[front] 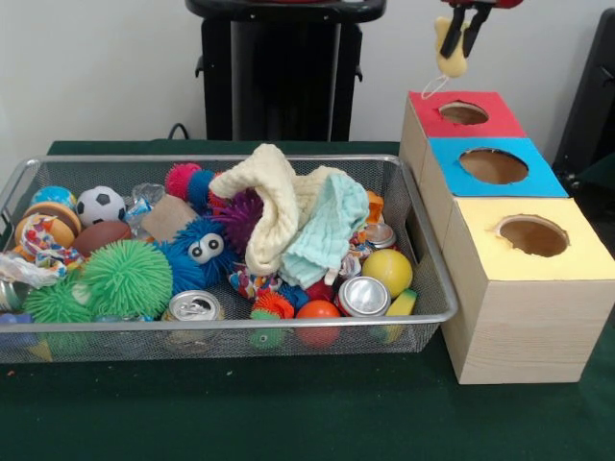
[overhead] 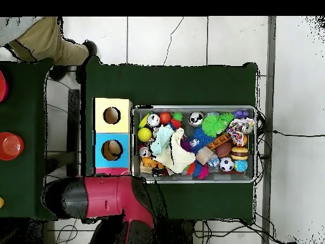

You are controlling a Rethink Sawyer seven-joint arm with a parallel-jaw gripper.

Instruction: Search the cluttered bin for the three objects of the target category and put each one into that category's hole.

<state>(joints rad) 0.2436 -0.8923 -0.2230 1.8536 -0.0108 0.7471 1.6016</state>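
My gripper [front: 461, 34] hangs at the top right, shut on a pale yellow soft item [front: 450, 56] with a white loop dangling below it. The item is just above the red-topped box [front: 430, 120] and a little behind its hole [front: 464, 113]. A blue-topped box [front: 493, 187] and a yellow-topped box [front: 577, 259] stand in a row in front of it, each with a round hole. In the overhead view my red arm [overhead: 105, 197] covers the red box and the gripper; the blue box [overhead: 101, 159] and yellow box [overhead: 98, 105] show.
A wire bin [front: 221, 325] left of the boxes holds a cream cloth [front: 269, 197], a mint cloth [front: 327, 226], cans [front: 363, 296], a yellow ball [front: 387, 271], spiky green balls [front: 127, 277] and a soccer ball [front: 100, 205]. A person's leg [overhead: 44, 39] shows at the overhead view's top left.
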